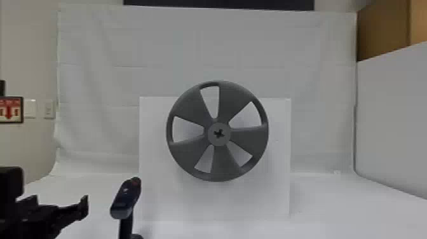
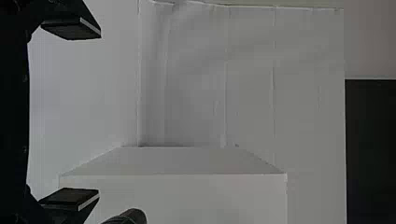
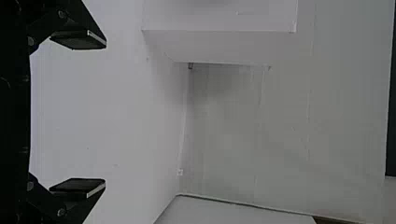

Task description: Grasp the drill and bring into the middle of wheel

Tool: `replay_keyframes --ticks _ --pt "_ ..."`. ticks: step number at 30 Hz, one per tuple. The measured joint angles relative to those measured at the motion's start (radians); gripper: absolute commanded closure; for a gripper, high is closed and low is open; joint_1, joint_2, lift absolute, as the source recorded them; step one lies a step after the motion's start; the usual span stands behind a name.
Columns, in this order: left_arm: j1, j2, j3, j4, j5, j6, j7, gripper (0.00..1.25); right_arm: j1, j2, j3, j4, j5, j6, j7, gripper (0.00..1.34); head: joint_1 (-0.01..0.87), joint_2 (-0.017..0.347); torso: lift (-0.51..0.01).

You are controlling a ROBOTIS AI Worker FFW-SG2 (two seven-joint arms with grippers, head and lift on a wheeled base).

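The drill [image 1: 125,198] is cut off by the head view's bottom edge. The left claw [image 1: 58,205] is held open left of it; the right claw [image 3: 101,113] is spread too.

Head view: looks forward and slightly down from the robot's head, nearly square-on to the wheel [image 1: 190,111] and the white box [image 1: 152,190] behind it; it covers the scene from farthest back. Left wrist view: turned on its side, nearer the box, facing forward past the box's left side to the cloth backdrop [image 1: 111,63]. Right wrist view: likewise turned, near the box, facing forward past its right side. Both wrist views share the box, backdrop and dark panel [image 1: 219,4] with the head view.
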Motion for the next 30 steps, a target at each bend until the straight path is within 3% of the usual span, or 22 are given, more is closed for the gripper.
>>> replay_keyframes --ticks 30 --pt "0.023 0.005 0.04 -0.004 -0.026 0.034 -0.025 0.09 -0.012 0.0 0.005 0.0 -0.01 0.0 0.0 0.24 0.0 0.0 -0.406"
